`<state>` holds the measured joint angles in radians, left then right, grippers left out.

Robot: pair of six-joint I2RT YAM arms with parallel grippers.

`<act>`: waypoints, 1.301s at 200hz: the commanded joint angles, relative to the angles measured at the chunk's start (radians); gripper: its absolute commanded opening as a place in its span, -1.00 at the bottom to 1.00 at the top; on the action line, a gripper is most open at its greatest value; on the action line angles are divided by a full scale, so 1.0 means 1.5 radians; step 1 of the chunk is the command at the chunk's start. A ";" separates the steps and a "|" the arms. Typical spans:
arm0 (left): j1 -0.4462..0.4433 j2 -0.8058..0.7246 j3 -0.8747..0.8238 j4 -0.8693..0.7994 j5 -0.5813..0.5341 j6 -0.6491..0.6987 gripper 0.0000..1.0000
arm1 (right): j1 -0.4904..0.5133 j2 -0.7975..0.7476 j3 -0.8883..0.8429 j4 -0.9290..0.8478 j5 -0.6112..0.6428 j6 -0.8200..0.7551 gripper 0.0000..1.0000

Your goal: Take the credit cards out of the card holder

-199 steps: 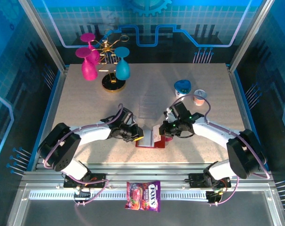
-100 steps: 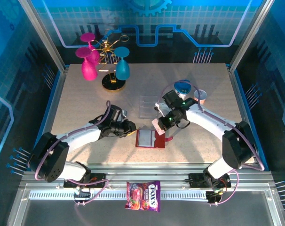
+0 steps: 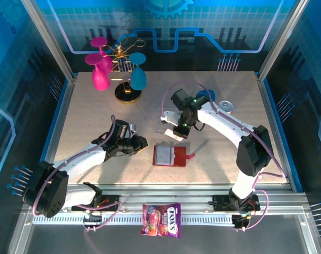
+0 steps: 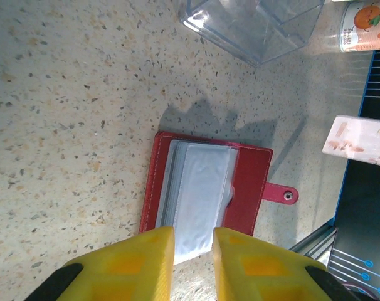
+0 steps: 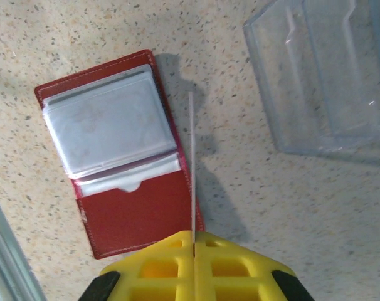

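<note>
The red card holder (image 3: 171, 156) lies open on the table, its clear sleeves facing up (image 4: 205, 191) (image 5: 111, 147). My right gripper (image 3: 177, 131) hangs above and just behind it, shut on a pale pinkish credit card (image 3: 172, 136). That card is edge-on in the right wrist view (image 5: 191, 157), clamped between the yellow fingers (image 5: 194, 241), and shows as a pale rectangle (image 4: 360, 140) in the left wrist view. My left gripper (image 3: 139, 143) sits left of the holder, off it. Its jaws (image 4: 193, 251) stand slightly apart with nothing between them.
A clear plastic tray (image 3: 167, 118) (image 5: 328, 75) (image 4: 256, 25) lies just behind the holder. A blue cup (image 3: 205, 97) and a small yoghurt cup (image 3: 225, 107) stand behind on the right. A gold rack (image 3: 121, 74) with pink and teal goblets is at the back left. A candy bag (image 3: 161, 219) lies on the front rail.
My right gripper has risen from the holder and moved back toward the tray with the pale card. My left gripper has let go of the holder and drawn away to the left.
</note>
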<state>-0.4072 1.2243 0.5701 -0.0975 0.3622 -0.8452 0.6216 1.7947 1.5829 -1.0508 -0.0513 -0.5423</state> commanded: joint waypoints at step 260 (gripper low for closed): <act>0.070 0.117 0.049 0.050 0.005 0.020 -0.52 | -0.041 0.430 0.603 -0.313 0.012 -0.212 -1.00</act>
<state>-0.3149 1.3891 0.6205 -0.0334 0.3485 -0.8284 0.5709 2.4126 2.4577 -1.4956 -0.0261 -0.8371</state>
